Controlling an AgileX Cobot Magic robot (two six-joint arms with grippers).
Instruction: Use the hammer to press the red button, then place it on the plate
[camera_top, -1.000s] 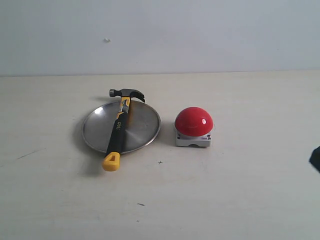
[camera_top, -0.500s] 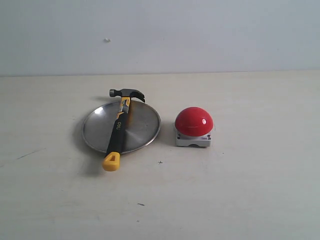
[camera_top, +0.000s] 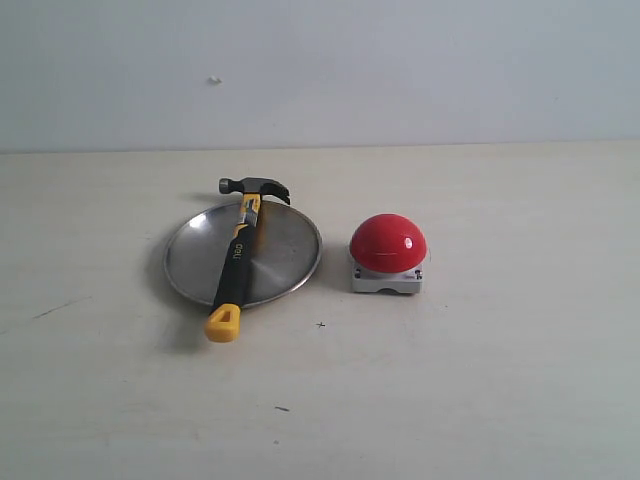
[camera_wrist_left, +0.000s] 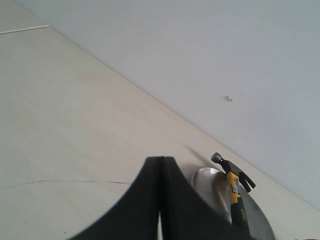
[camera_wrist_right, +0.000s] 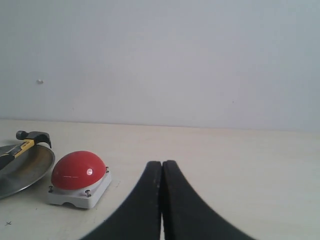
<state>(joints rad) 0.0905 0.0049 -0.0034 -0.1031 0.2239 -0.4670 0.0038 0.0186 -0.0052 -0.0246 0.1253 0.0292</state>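
The hammer (camera_top: 240, 255) lies across the silver plate (camera_top: 285, 250), its dark head past the far rim and its yellow end over the near rim. The red button (camera_top: 388, 243) on its grey base stands just right of the plate. Neither gripper shows in the exterior view. In the left wrist view my left gripper (camera_wrist_left: 160, 161) is shut and empty, well back from the plate (camera_wrist_left: 210, 182) and hammer (camera_wrist_left: 233, 182). The right wrist view has my right gripper (camera_wrist_right: 162, 165) shut and empty, apart from the red button (camera_wrist_right: 77, 170), with the hammer (camera_wrist_right: 30, 137) and plate (camera_wrist_right: 30, 167) beyond.
A pale tabletop (camera_top: 480, 380) stretches around the objects and meets a plain light wall (camera_top: 400, 70) at the back. A small dark mark (camera_top: 282, 408) sits on the near table surface.
A dark part of the right arm at the exterior view's right edge one second ago has left the view. The hammer, plate and button have not moved.
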